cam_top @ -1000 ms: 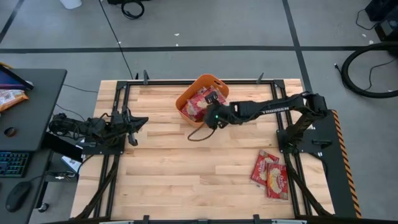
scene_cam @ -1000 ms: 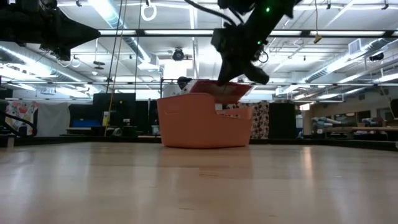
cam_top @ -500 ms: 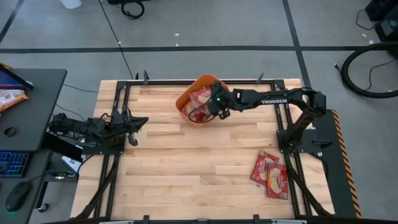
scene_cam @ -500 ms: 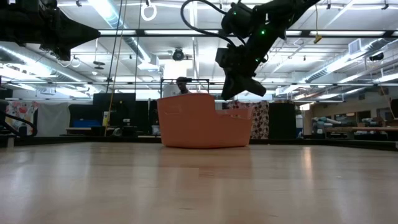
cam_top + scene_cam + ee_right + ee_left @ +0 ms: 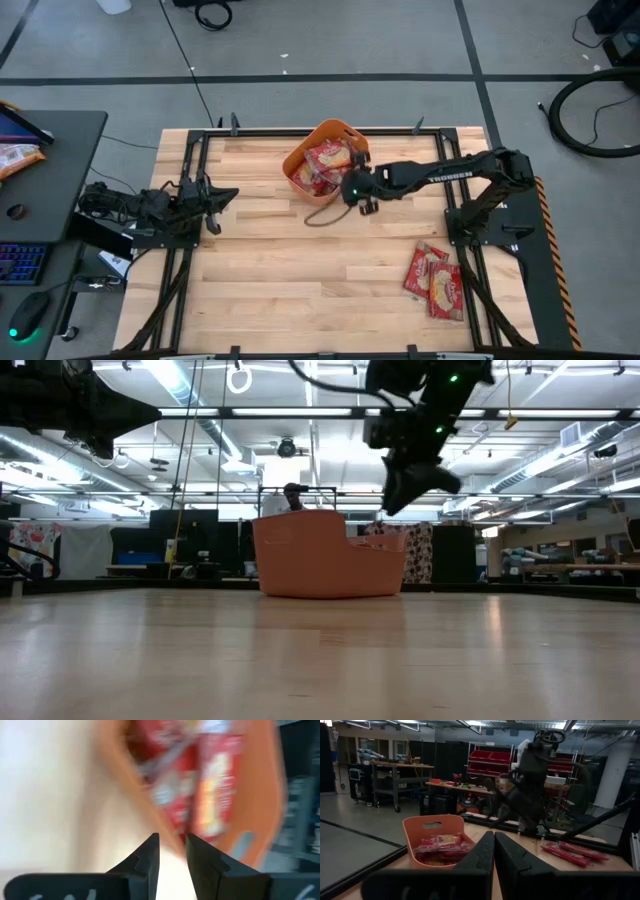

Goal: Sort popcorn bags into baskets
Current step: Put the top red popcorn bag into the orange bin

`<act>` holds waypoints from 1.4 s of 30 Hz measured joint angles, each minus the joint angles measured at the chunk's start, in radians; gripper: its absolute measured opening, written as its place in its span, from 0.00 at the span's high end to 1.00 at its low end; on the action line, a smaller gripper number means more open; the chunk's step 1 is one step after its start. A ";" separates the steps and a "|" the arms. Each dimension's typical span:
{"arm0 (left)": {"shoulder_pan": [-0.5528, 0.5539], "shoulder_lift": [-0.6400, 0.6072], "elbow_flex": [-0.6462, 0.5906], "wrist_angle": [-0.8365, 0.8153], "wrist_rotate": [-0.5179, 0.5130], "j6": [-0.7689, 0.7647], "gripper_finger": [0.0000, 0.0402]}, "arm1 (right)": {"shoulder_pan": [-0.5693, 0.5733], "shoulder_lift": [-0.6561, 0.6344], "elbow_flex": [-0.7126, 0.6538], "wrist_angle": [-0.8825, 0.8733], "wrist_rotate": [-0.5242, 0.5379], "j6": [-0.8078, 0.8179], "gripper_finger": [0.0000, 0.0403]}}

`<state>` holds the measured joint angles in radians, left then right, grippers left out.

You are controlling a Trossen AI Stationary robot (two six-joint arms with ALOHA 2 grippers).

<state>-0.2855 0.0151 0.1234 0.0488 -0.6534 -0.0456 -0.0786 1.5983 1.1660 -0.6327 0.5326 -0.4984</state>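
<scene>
Orange tub (image 5: 297,160): upper centre of the wooden surface (image 5: 300,280), holding several red popcorn bags (image 5: 325,165). Two more bags (image 5: 434,280) lay flat, lower right. Right gripper (image 5: 366,204): empty, fingers slightly parted, raised just right of the tub's rim. Left gripper (image 5: 228,197): fingers pressed together, parked at left edge.

Popcorn bags (image 5: 328,165) inside basket (image 5: 300,158)

Overhead, table-level and both wrist views all share the orange tub (image 5: 322,160).
</scene>
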 joint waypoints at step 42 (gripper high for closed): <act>0.000 0.000 0.000 0.007 -0.001 -0.020 0.96 | 0.542 -0.007 -0.369 -0.475 -0.965 1.311 0.75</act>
<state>-0.2855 0.0147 0.1234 0.0563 -0.6540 -0.0658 0.4637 1.5913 0.7973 -1.1077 -0.4327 0.8123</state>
